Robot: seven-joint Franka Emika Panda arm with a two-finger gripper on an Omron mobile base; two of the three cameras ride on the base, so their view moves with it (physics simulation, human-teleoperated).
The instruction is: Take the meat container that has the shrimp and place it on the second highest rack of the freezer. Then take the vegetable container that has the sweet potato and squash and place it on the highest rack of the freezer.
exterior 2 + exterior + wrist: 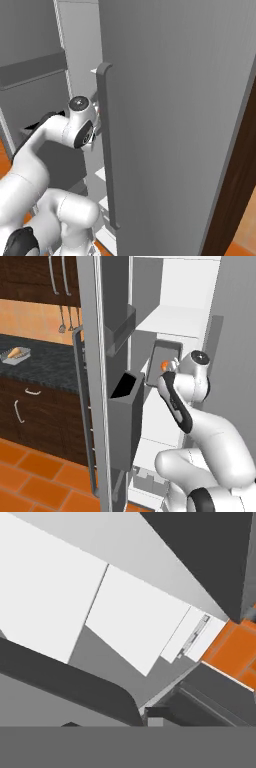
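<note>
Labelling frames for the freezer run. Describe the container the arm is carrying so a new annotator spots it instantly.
Start at the tall grey open freezer with white shelves in the left base view. Just below its upper white shelf, at the end of the white robot arm, a shallow dark grey rectangular tray is tipped towards the camera. Unlike the taller dark grey door bins to its left, it holds something orange.

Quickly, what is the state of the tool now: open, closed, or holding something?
Tool: cannot be told; its fingertips are hidden at the grey container inside the freezer.
</note>
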